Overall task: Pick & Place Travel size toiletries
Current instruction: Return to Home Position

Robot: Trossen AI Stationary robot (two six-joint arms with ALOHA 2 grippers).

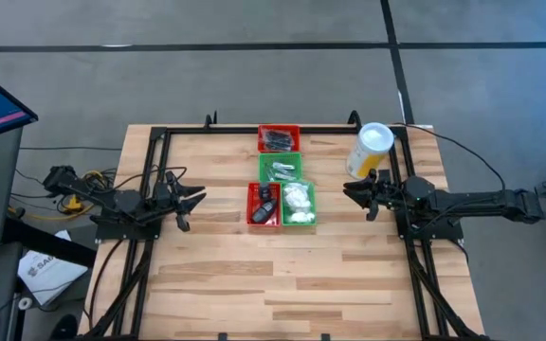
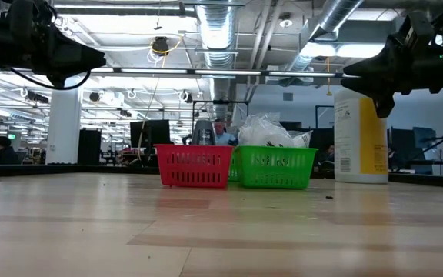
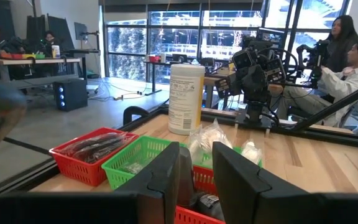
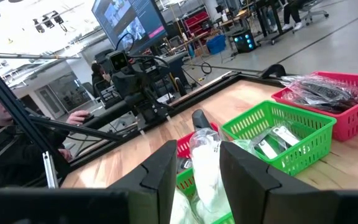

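The toiletries lie sorted in four small trays at the table's middle. Dark packets (image 1: 279, 139) fill the far red tray. Clear packets with pale sticks (image 1: 281, 169) are in the green tray behind the near pair. Dark bottles (image 1: 265, 205) sit in the near red tray, and white puffy lumps in clear bags (image 1: 299, 201) in the near green tray. My left gripper (image 1: 200, 196) hovers open to the left of the trays, its fingers (image 3: 194, 162) pointing at them. My right gripper (image 1: 347, 188) hovers open to their right, facing the white lumps (image 4: 207, 168).
A tall yellow canister with a white lid (image 1: 372, 149) stands on the table just beyond my right gripper, near the far right corner. A black frame (image 1: 164, 133) borders the table. People sit at desks beyond the table (image 3: 353, 56). Bare wood (image 1: 282, 284) spreads along the near side.
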